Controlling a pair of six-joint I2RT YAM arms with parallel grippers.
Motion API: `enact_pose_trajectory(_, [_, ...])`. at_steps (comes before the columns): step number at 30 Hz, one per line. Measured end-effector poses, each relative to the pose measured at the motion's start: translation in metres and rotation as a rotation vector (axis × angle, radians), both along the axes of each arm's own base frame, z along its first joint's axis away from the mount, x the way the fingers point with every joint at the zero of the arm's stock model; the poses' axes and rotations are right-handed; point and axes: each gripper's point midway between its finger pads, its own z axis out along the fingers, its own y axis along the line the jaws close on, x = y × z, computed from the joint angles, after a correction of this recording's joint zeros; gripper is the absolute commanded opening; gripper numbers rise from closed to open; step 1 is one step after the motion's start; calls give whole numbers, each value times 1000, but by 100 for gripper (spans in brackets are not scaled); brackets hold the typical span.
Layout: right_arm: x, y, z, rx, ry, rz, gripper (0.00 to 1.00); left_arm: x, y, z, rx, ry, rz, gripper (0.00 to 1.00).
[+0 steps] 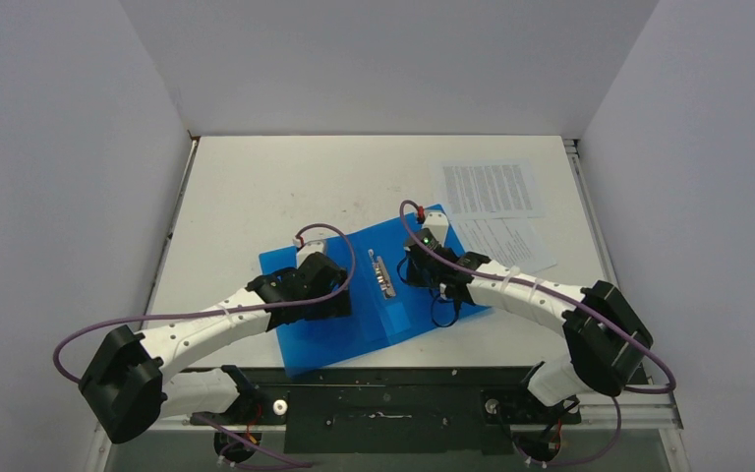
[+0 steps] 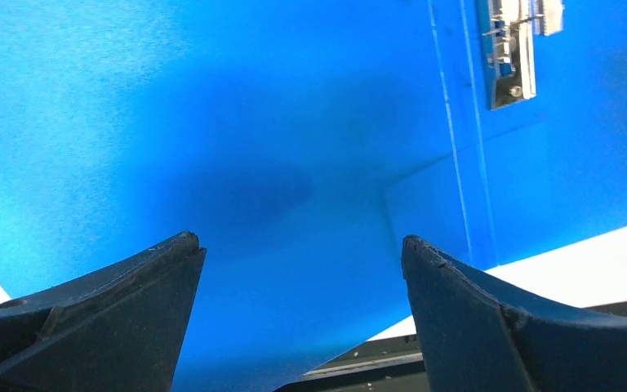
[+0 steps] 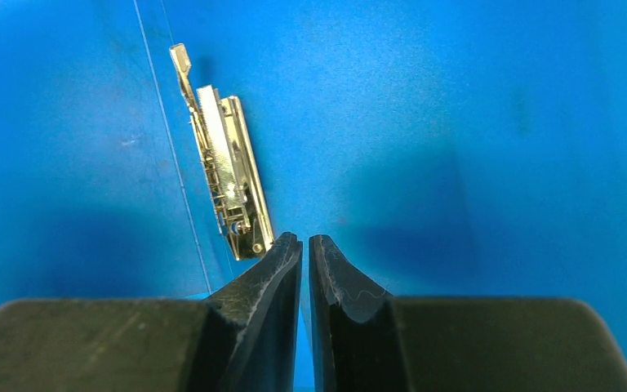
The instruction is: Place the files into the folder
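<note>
The blue folder (image 1: 339, 334) lies open and flat on the table, its metal clip (image 1: 384, 275) along the spine. Two white printed files (image 1: 490, 189) lie overlapping at the back right, outside the folder. My left gripper (image 1: 317, 246) hovers over the left flap, jaws wide open and empty; in the left wrist view (image 2: 302, 245) the blue folder (image 2: 212, 122) and the clip (image 2: 510, 53) show beyond it. My right gripper (image 1: 431, 228) is over the right flap. Its jaws (image 3: 305, 238) stand all but together with a thin slit, nothing between them, beside the clip (image 3: 229, 175).
White walls close in the table (image 1: 256, 187) on the left, back and right. A black rail (image 1: 393, 393) with the arm bases runs along the near edge, and the folder's near corner reaches it. Purple cables loop off both arms.
</note>
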Motion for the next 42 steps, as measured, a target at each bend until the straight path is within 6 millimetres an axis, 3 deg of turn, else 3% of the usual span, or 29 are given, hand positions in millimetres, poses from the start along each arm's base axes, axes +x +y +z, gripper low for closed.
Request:
enact_pose_trajectory(4, [6, -13, -5, -30, 2, -18, 19, 0, -12, 6, -49, 4, -32, 91])
enact_pose_trajectory(8, [21, -46, -7, -104, -9, -85, 32, -2, -22, 8, -90, 16, -66, 91])
enact_pose_trajectory(17, [46, -127, 16, -152, -54, -270, 42, -3, -45, 14, -185, 25, -126, 91])
enact_pose_trajectory(23, [53, -166, 13, -183, -36, -366, 51, -3, -54, 16, -220, 28, -148, 91])
enact_pose_trajectory(29, [54, -183, -2, -183, 2, -408, 61, -5, -53, 14, -218, 31, -159, 91])
enact_pose_trajectory(34, [43, -189, -29, -154, 85, -403, 61, -7, -51, 12, -215, 31, -167, 91])
enact_pose_trajectory(42, [32, -180, -52, -100, 141, -365, 60, -8, -50, 16, -226, 20, -169, 91])
